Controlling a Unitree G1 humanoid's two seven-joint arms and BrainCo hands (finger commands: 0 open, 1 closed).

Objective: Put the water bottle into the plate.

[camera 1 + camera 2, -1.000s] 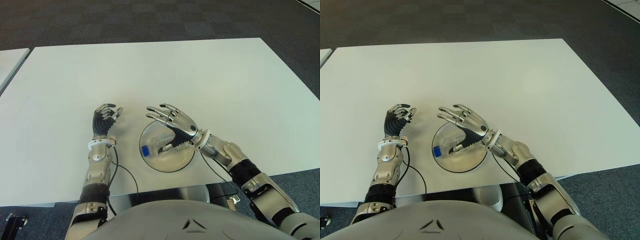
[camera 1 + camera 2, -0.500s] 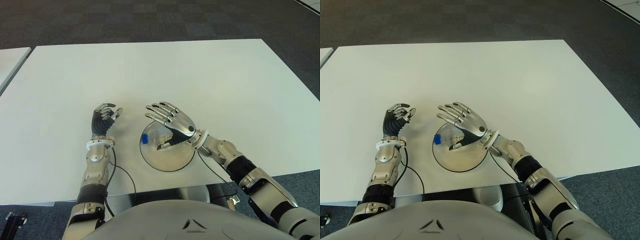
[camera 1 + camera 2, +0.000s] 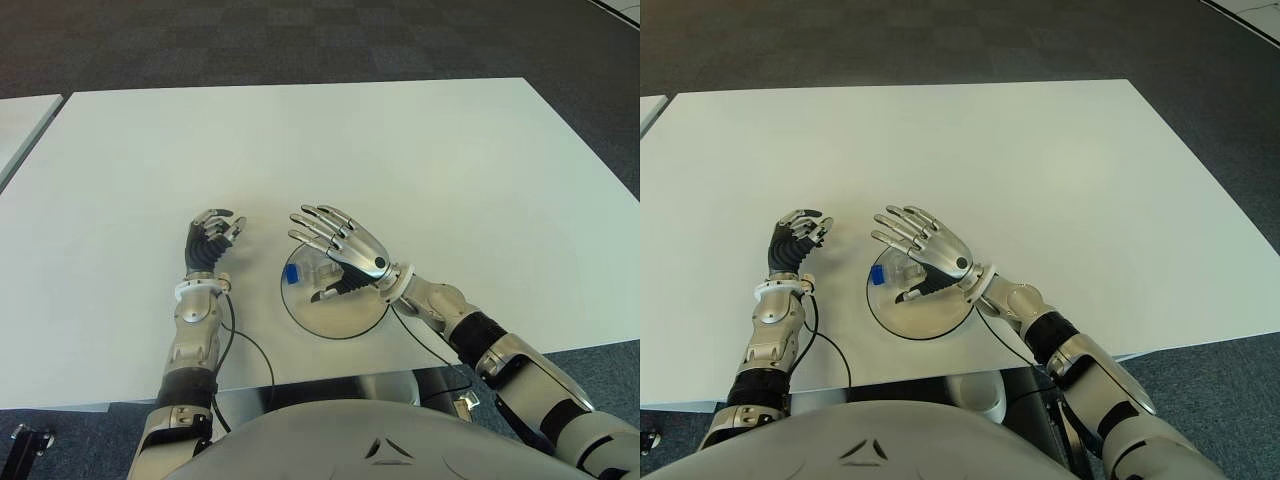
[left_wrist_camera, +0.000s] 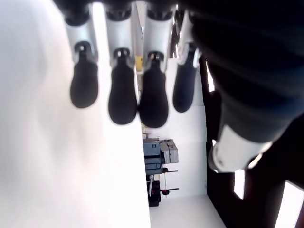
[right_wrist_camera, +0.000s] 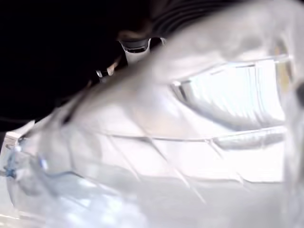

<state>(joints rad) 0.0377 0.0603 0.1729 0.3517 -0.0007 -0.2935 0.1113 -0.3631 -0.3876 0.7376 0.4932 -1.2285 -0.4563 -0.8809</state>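
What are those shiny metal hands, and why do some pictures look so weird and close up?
They belong to a robot shaped like a person. Two pictures come from cameras in its head, looking down at a white table. The other two come from cameras on its wrists, so everything looks huge and odd.

On the table sits a round plate. A clear water bottle with a blue cap lies in it. The right hand shows just above the bottle with its fingers spread, not gripping it. That wrist camera sees only see-through plastic.

The left hand shows to the left of the plate, holding nothing.
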